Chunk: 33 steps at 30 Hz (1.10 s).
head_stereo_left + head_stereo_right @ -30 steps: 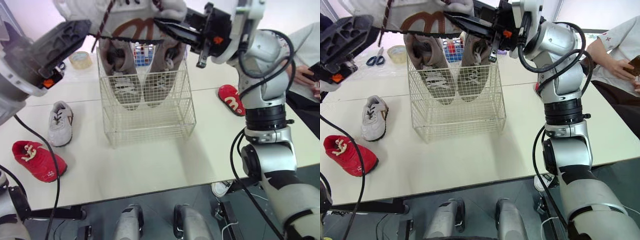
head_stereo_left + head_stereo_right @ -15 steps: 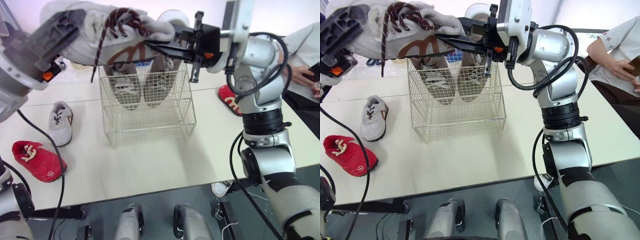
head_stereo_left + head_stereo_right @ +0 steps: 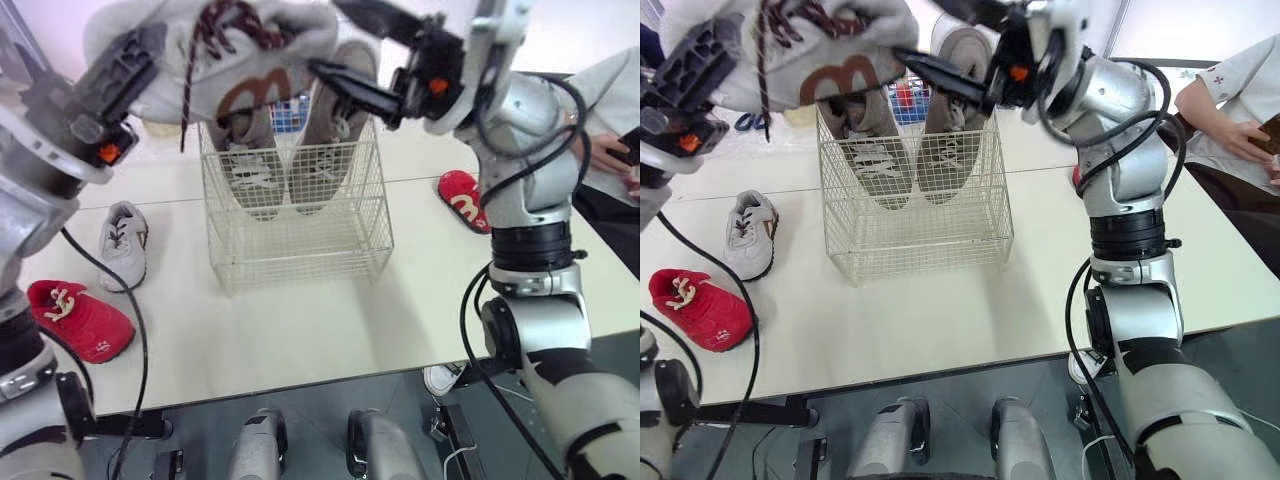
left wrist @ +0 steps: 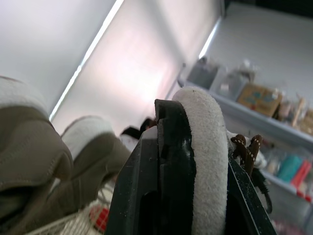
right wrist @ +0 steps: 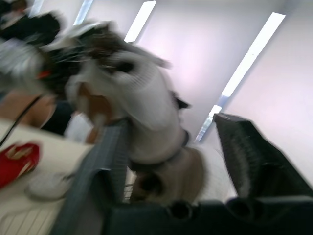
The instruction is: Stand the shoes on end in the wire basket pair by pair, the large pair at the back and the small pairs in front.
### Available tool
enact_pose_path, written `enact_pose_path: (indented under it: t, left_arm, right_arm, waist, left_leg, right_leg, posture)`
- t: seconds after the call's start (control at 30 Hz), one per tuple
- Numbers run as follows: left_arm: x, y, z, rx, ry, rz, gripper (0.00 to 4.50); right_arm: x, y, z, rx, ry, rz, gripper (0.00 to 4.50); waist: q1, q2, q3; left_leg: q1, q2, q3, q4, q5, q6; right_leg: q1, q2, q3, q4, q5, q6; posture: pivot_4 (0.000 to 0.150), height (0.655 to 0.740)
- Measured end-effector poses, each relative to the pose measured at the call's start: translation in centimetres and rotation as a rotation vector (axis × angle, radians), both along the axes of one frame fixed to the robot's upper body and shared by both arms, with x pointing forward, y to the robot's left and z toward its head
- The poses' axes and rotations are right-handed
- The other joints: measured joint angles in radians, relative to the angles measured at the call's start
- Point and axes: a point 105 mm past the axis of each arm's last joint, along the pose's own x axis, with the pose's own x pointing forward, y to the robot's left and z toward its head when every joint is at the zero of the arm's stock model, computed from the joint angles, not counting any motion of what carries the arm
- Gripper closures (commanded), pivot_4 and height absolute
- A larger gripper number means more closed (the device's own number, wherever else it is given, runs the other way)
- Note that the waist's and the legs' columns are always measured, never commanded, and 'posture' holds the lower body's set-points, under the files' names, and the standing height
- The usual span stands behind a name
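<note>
Looking down on a pale table [image 3: 300, 320], far side largely hidden. Near its middle, a wire basket [image 3: 300, 250], upright, front half bare. At the back of it, on end and side by side, two large taupe shoes [image 3: 248, 170]: toes down, laces toward the camera, upper ends partly covered.

Above the basket's rim, a small grey-white shoe [image 3: 285, 45], top cropped at the frame edge. Long axis roughly level, running across the basket from the robot's left to its right; brown logo side toward the camera, dark laces dangling. Hard to tell toe from heel, or whether it touches the pair below.

Clamped at its left end by the left gripper [image 3: 140, 60], pressed flat against the shoe's pale rim in the left wrist view. At its right end, the right gripper [image 3: 335, 40], spread wide; blurred in the right wrist view, contact impossible to judge.

Left of the basket, lying flat, a small grey shoe [image 3: 122, 245] and, nearer, a small red shoe [image 3: 78, 318]. Right of the basket, a second red shoe [image 3: 462, 200], one end hidden behind the right arm [image 3: 520, 200]. At the right edge, a person's hand [image 3: 600, 150], mostly cut off.
</note>
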Motion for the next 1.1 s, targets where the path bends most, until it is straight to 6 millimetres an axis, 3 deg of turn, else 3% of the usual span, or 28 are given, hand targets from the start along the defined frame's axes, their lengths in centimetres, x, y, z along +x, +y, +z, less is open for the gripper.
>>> enact_pose_path:
  t: [0.07,0.17,0.37,0.57,0.7,0.87,0.97,1.1]
  left_arm:
    - [0.1,0.3,0.0,-0.072,-0.014,0.006,4.2]
    - [0.6,0.6,0.7,-0.195,-0.059,0.029,4.2]
    - [1.1,-0.1,2.1,-0.367,-0.13,0.001,4.2]
    - [3.2,-3.1,0.4,-0.367,-0.049,-0.04,4.2]
    - [3.5,-3.3,0.1,-0.37,-0.041,-0.03,4.2]
    - [4.2,-4.0,-1.8,-0.358,0.021,-0.026,4.2]
    - [4.1,-4.2,-1.9,-0.353,0.017,-0.025,4.2]
    - [3.7,-4.3,-1.6,-0.346,0.003,-0.022,4.2]
  right_arm:
    - [0.8,-1.0,0.0,0.207,0.188,0.047,0.07]
    - [0.8,-0.9,-0.7,0.48,0.447,0.202,0.07]
    - [-0.3,3.2,-2.7,0.579,0.655,0.348,0.07]
    - [-1.6,7.5,-2.2,0.548,0.637,0.422,0.07]
    - [-2.1,7.8,-1.1,0.542,0.571,0.428,0.07]
    - [-2.0,8.3,-0.7,0.54,0.553,0.432,0.07]
    - [-2.0,8.4,-0.7,0.543,0.545,0.422,0.8]
    - [-1.9,8.2,-0.6,0.554,0.536,0.415,2.62]
  waist:
    - [0.0,0.0,0.0]
    - [0.0,0.0,0.0]
    - [0.0,0.0,0.0]
    - [-0.002,0.0,0.0]
    - [-0.001,0.0,0.0]
    - [-0.003,0.0,0.0]
    - [-0.003,0.0,0.0]
    - [-0.003,0.0,0.0]
  left_leg:
    - [0.0,0.0,0.0,0.0,0.0,0.0]
    - [0.0,0.001,-0.001,0.0,0.0,0.0]
    - [0.0,0.001,-0.001,0.0,0.0,0.0]
    - [-0.001,0.001,-0.002,0.0,0.0,0.0]
    - [0.0,0.001,-0.002,0.0,0.0,0.0]
    - [-0.001,0.001,-0.002,0.0,0.0,0.0]
    - [-0.001,0.001,-0.002,-0.001,0.0,0.0]
    - [-0.001,0.001,-0.002,-0.001,0.0,0.0]
  right_leg:
    - [0.0,0.0,0.0,0.001,0.001,0.002]
    - [0.0,0.003,0.0,0.002,0.002,0.003]
    - [0.001,0.003,0.0,0.0,0.002,0.003]
    - [0.001,0.003,0.001,-0.001,0.002,0.003]
    - [0.001,0.003,0.001,-0.001,0.002,0.003]
    - [0.0,0.003,0.001,-0.001,0.002,0.003]
    - [0.0,0.003,0.001,-0.001,0.002,0.003]
    - [0.0,0.003,0.001,-0.001,0.001,0.003]
  posture:
    - [0.15,0.74]
    - [0.15,0.74]
    - [0.15,0.74]
    - [0.15,0.74]
    - [0.15,0.74]
    - [0.15,0.74]
    - [0.15,0.74]
    - [0.15,0.74]
